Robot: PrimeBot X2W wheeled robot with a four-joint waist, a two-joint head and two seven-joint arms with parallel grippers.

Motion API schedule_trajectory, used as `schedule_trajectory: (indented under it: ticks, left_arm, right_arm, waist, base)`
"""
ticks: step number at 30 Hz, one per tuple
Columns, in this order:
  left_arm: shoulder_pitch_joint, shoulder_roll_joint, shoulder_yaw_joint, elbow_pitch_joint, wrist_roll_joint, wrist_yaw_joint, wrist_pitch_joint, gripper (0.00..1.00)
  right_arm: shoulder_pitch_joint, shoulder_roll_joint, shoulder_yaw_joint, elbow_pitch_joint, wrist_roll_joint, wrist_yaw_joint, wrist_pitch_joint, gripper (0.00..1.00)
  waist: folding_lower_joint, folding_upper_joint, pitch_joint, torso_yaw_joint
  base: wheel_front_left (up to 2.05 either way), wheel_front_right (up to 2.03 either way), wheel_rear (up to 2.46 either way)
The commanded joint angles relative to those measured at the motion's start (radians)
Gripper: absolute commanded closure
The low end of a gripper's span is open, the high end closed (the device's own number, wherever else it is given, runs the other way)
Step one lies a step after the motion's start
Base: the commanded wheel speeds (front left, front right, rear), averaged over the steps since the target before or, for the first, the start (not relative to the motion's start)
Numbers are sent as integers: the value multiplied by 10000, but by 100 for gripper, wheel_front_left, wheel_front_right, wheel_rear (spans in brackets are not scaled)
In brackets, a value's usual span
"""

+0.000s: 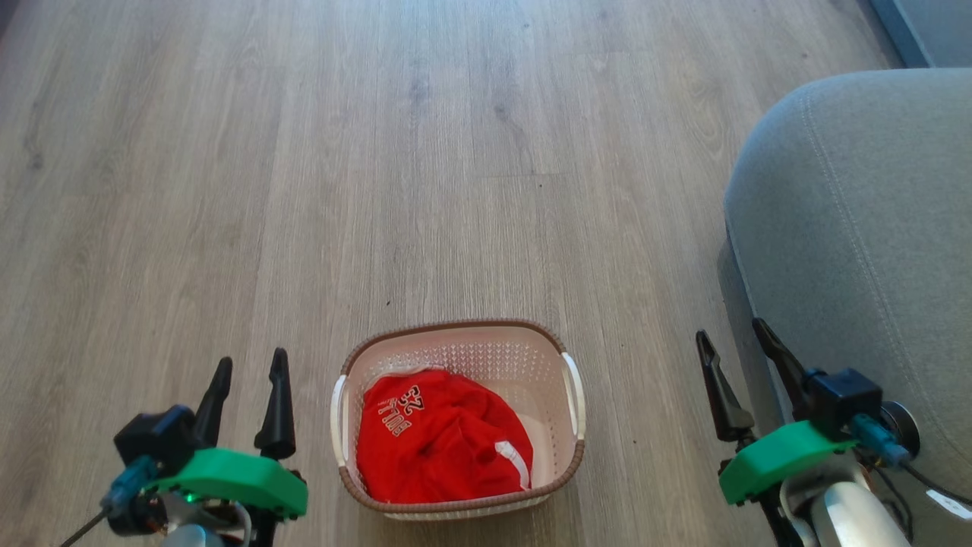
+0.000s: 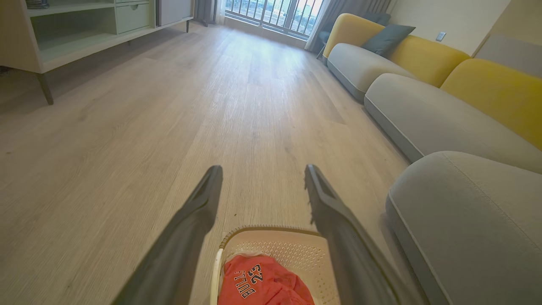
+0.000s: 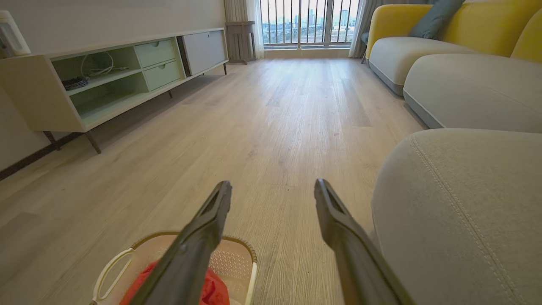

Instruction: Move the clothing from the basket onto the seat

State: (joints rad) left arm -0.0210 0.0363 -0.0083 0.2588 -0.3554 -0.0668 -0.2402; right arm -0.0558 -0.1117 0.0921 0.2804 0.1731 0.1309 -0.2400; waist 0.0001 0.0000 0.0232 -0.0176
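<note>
The cream perforated basket (image 1: 456,357) with a brown rim stands on the wood floor between my arms. Red clothing (image 1: 437,448) with white "BULLS 23" lettering lies bunched inside it, toward its left side. The grey seat (image 1: 873,228) with stitching lines fills the right side. My left gripper (image 1: 250,366) hangs open to the left of the basket, holding nothing. My right gripper (image 1: 733,334) is open beside the seat's edge, right of the basket. In the left wrist view the basket (image 2: 275,250) and clothing (image 2: 258,284) lie between the fingers; the right wrist view has the basket (image 3: 237,258) at lower left and the seat (image 3: 465,203).
Bare wood floor (image 1: 380,152) stretches ahead of the basket. Further grey sofa cushions with yellow backs (image 2: 423,110) run along the right. A pale low cabinet on legs (image 3: 106,80) lines the left wall, with a barred window (image 3: 309,21) at the far end.
</note>
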Motion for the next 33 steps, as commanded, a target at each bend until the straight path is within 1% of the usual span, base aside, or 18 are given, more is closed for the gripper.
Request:
schedule_trajectory:
  ticks: [1,3,12,23,28,33]
  left_arm:
    - [-552,137,241,-359,336,62,-166,0]
    - [-542,139,247,-374,524,64,-216,0]
    - [-488,139,297,-351,556,34,-216,0]
    - [-485,139,310,-371,503,52,-216,0]
    - [-636,139,214,-460,435,86,-216,0]
    - [-1084,139,39,-539,370,96,-216,0]
  right_arm:
    - [-504,-178,239,-308,-343,-2,-167,0]
    - [-491,-164,220,-300,-517,-2,-218,0]
    - [-404,-48,-74,-291,-454,-2,-218,0]
    - [-402,-45,-43,-312,-449,-2,-218,0]
    - [-593,-103,-46,-460,-487,-2,-218,0]
    - [-951,-146,-201,-771,-547,-2,-218,0]
  waist:
    - [-1,0,-9,2]
    - [-1,0,-19,7]
    - [-1,0,-24,42]
    - [-1,0,48,39]
    - [-1,0,459,-20]
    - [-1,0,1455,-111]
  base:
    - [0,0,0]
    - [0,0,0]
    - [0,0,0]
    - [0,0,0]
    - [0,0,0]
    - [0,0,0]
